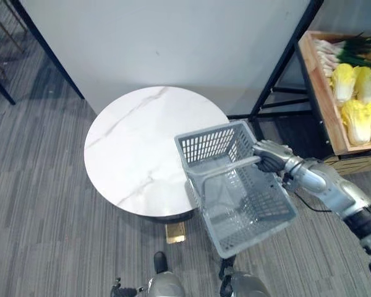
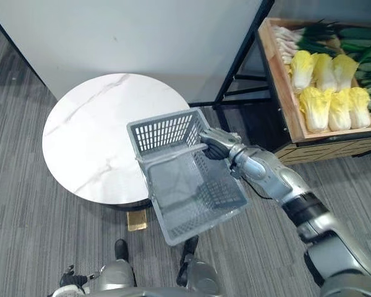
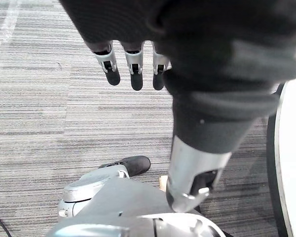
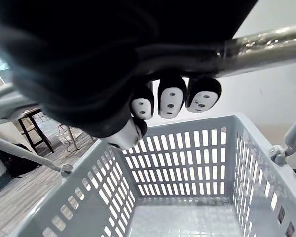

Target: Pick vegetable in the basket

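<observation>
Left eye view: the right hand [image 1: 271,158] is curled round the handle [image 1: 226,166] of the empty basket [image 1: 207,145], centre frame, at the round table's [image 1: 130,142] lower right edge. The cabbages [image 1: 357,114] lie in a crate [image 1: 321,93], upper right.

Right wrist view: fingers [image 4: 170,96] wrap the handle.

Left wrist view: the left hand [image 3: 134,66] hangs relaxed, empty, above the floor [image 3: 44,113].

Best keep the basket level and bring it beside the crate.

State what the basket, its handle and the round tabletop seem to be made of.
The basket: moulded grey plastic, matt, judging by its slotted lattice walls. The handle: probably metal tube, given its smooth sheen; the right hand curls round it. The tabletop: white with grey veins, smooth, like marble or an imitation.
</observation>
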`<state>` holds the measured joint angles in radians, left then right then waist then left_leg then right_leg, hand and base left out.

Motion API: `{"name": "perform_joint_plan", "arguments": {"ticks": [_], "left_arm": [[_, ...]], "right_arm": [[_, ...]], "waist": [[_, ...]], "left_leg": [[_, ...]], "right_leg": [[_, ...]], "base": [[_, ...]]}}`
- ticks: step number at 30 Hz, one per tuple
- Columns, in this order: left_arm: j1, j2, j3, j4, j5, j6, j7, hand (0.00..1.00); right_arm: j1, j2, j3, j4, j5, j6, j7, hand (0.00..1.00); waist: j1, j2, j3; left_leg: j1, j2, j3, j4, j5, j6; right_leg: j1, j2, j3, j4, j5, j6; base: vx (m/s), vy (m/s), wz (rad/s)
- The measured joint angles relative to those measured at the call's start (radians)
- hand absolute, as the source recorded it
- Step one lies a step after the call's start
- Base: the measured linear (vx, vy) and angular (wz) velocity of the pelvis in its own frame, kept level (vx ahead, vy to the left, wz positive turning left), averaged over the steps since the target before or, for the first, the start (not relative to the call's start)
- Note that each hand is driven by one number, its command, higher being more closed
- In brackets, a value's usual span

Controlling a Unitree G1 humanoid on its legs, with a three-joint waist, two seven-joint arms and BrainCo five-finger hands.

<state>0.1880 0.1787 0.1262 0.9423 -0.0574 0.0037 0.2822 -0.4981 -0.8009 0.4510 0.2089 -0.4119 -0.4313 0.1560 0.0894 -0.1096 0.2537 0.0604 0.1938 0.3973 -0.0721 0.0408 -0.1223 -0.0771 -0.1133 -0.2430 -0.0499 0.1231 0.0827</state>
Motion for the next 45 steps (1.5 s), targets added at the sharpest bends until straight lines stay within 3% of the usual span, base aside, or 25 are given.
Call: {"name": "perform_joint_plan", "arguments": {"ticks": [6, 13, 16, 19, 22, 24, 25, 26, 27, 28, 29, 32, 34, 35, 36, 37, 38, 39, 41, 45], "left_arm": [[0.042, -0.011, 0.019, 0.015, 0.000, 0.000, -0.049, 0.00], [0.087, -0.037, 0.029, 0.039, 0.000, 0.000, -0.061, 0.00], [0.093, -0.045, 0.036, 0.047, 0.000, -0.001, -0.060, 0.00], [0.090, -0.038, 0.030, 0.051, 0.002, -0.001, -0.060, 0.00], [0.077, -0.015, 0.016, 0.053, 0.032, 0.012, -0.060, 0.00], [0.068, 0.000, 0.011, 0.053, 0.056, 0.023, -0.067, 0.00], [0.057, 0.002, 0.022, 0.055, 0.074, 0.024, -0.072, 0.00], [0.061, -0.013, 0.040, 0.067, 0.078, 0.026, -0.074, 0.00], [0.052, -0.017, 0.046, 0.072, 0.077, 0.020, -0.073, 0.00], [0.053, -0.016, 0.044, 0.071, 0.072, 0.019, -0.070, 0.00], [0.055, -0.006, 0.041, 0.072, 0.052, 0.021, -0.061, 0.00], [0.054, 0.003, 0.051, 0.072, 0.018, 0.019, -0.046, 0.00], [0.046, 0.001, 0.082, 0.075, 0.018, 0.020, -0.047, 0.00], [0.041, -0.015, 0.090, 0.074, 0.018, 0.018, -0.045, 0.00], [0.045, -0.024, 0.108, 0.074, 0.020, 0.006, -0.037, 0.00], [0.045, -0.018, 0.105, 0.074, 0.020, 0.005, -0.036, 0.00], [0.045, -0.013, 0.106, 0.075, 0.022, 0.006, -0.037, 0.00], [0.041, -0.020, 0.105, 0.079, 0.023, 0.008, -0.037, 0.00], [0.047, -0.030, 0.105, 0.079, 0.023, 0.006, -0.027, 0.00], [0.044, -0.015, 0.104, 0.084, 0.024, 0.006, -0.025, 0.00]], "right_arm": [[0.173, -0.028, -0.025, -0.044, 0.020, -0.019, 0.053, 1.00], [0.287, -0.023, -0.134, -0.047, 0.022, -0.028, 0.070, 1.00], [0.320, 0.001, -0.198, -0.045, 0.019, -0.027, 0.062, 1.00], [0.373, 0.027, -0.278, -0.045, 0.016, -0.024, 0.003, 1.00], [0.420, 0.094, -0.351, -0.049, -0.016, 0.014, -0.047, 1.00], [0.454, 0.121, -0.368, -0.057, -0.025, 0.026, -0.064, 1.00], [0.462, 0.131, -0.368, -0.070, -0.032, 0.032, -0.064, 1.00], [0.453, 0.150, -0.364, -0.078, -0.053, 0.031, -0.068, 1.00], [0.446, 0.156, -0.354, -0.084, -0.061, 0.023, -0.074, 1.00], [0.446, 0.156, -0.350, -0.082, -0.061, 0.017, -0.077, 1.00], [0.432, 0.156, -0.334, -0.078, -0.060, 0.001, -0.087, 1.00], [0.339, 0.154, -0.266, -0.069, -0.061, -0.021, -0.088, 1.00], [0.299, 0.154, -0.241, -0.042, -0.061, -0.024, -0.086, 1.00], [0.298, 0.159, -0.234, -0.035, -0.060, -0.024, -0.084, 1.00], [0.298, 0.154, -0.227, -0.042, -0.058, -0.026, -0.083, 1.00], [0.298, 0.154, -0.227, -0.043, -0.057, -0.025, -0.083, 1.00], [0.296, 0.157, -0.219, -0.043, -0.057, -0.023, -0.083, 1.00], [0.293, 0.158, -0.205, -0.038, -0.057, -0.016, -0.083, 1.00], [0.293, 0.163, -0.160, -0.038, -0.057, -0.008, -0.079, 1.00], [0.293, 0.175, -0.169, -0.058, -0.043, -0.006, -0.073, 1.00]], "waist": [[-0.024, 0.010, -0.060], [-0.043, 0.051, -0.096], [-0.049, 0.054, -0.096], [-0.068, 0.055, -0.094], [-0.091, 0.048, -0.090], [-0.093, 0.030, -0.083], [-0.093, 0.027, -0.080], [-0.079, 0.058, -0.077], [-0.089, 0.063, -0.053], [-0.097, 0.057, -0.051], [-0.094, 0.050, -0.048], [-0.082, 0.039, -0.054], [-0.078, 0.040, -0.050], [-0.058, 0.046, -0.053], [-0.057, 0.043, -0.058], [-0.058, 0.038, -0.060], [-0.053, 0.023, -0.067], [-0.052, 0.042, -0.059], [-0.053, 0.061, -0.068], [-0.065, 0.062, -0.069]], "left_leg": [[0.022, -0.005, 0.001, -0.001, -0.005, -0.007], [0.049, -0.016, 0.031, -0.009, -0.020, -0.010], [0.038, 0.002, 0.061, 0.103, -0.098, -0.001], [-0.006, 0.034, 0.070, 0.268, -0.190, 0.005], [-0.026, 0.058, 0.093, 0.392, -0.261, 0.011], [-0.042, 0.071, 0.141, 0.454, -0.302, 0.025], [-0.041, 0.073, 0.182, 0.462, -0.310, 0.038], [-0.028, 0.112, 0.282, 0.437, -0.306, 0.076], [-0.010, 0.123, 0.348, 0.429, -0.304, 0.080], [-0.001, 0.121, 0.374, 0.426, -0.303, 0.082], [0.020, 0.133, 0.454, 0.443, -0.320, 0.110], [0.033, 0.182, 0.611, 0.510, -0.344, 0.127], [0.042, 0.182, 0.637, 0.529, -0.353, 0.118], [0.048, 0.173, 0.657, 0.474, -0.324, 0.122], [0.055, 0.181, 0.716, 0.455, -0.297, 0.100], [0.061, 0.175, 0.731, 0.460, -0.297, 0.100], [0.066, 0.170, 0.766, 0.477, -0.298, 0.100], [0.065, 0.187, 0.770, 0.497, -0.295, 0.097], [0.070, 0.207, 0.749, 0.495, -0.273, 0.094], [0.090, 0.220, 0.742, 0.483, -0.252, 0.074]], "right_leg": [[0.029, -0.003, 0.002, -0.020, 0.001, 0.003], [0.033, -0.008, 0.030, -0.015, -0.001, 0.012], [0.016, -0.016, 0.067, 0.048, -0.035, 0.012], [-0.024, -0.030, 0.088, 0.177, -0.089, 0.023], [-0.052, -0.031, 0.127, 0.223, -0.081, 0.031], [-0.091, -0.027, 0.133, 0.242, -0.041, 0.030], [-0.124, -0.021, 0.128, 0.240, 0.013, 0.017], [-0.129, 0.007, 0.088, 0.174, 0.110, -0.019], [-0.154, -0.033, -0.078, 0.410, -0.051, -0.142], [-0.157, -0.065, -0.156, 0.529, -0.123, -0.160], [-0.134, -0.131, -0.283, 0.702, -0.208, -0.200], [-0.097, -0.200, -0.404, 0.739, -0.235, -0.230], [-0.091, -0.146, -0.423, 0.649, -0.225, -0.220], [-0.046, -0.054, -0.377, 0.456, -0.210, -0.197], [-0.004, -0.050, -0.383, 0.436, -0.281, -0.188], [0.011, -0.065, -0.386, 0.445, -0.313, -0.164], [0.040, -0.079, -0.388, 0.392, -0.338, -0.094], [0.050, -0.036, -0.365, 0.325, -0.302, -0.080], [0.074, 0.025, -0.324, 0.232, -0.244, -0.104], [0.081, 0.079, -0.257, 0.158, -0.198, -0.124]], "base": [[0.00, -0.001, -0.01], [0.01, 0.005, -0.09], [0.01, 0.027, -0.35], [0.00, 0.054, -0.21], [-0.02, 0.121, -0.37], [-0.11, 0.133, -0.69], [-0.20, 0.133, -1.37], [-0.30, 0.155, -1.77], [-0.27, 0.122, -1.64], [-0.18, 0.116, -1.64], [-0.14, 0.112, -1.57], [-0.09, 0.023, -1.61], [-0.13, -0.063, -1.41], [-0.21, -0.120, -1.23], [-0.17, -0.105, -1.10], [-0.05, -0.117, -0.95], [-0.02, -0.101, -0.87], [-0.07, -0.101, -0.84], [-0.10, -0.100, -0.74], [-0.14, -0.077, -0.66]]}}
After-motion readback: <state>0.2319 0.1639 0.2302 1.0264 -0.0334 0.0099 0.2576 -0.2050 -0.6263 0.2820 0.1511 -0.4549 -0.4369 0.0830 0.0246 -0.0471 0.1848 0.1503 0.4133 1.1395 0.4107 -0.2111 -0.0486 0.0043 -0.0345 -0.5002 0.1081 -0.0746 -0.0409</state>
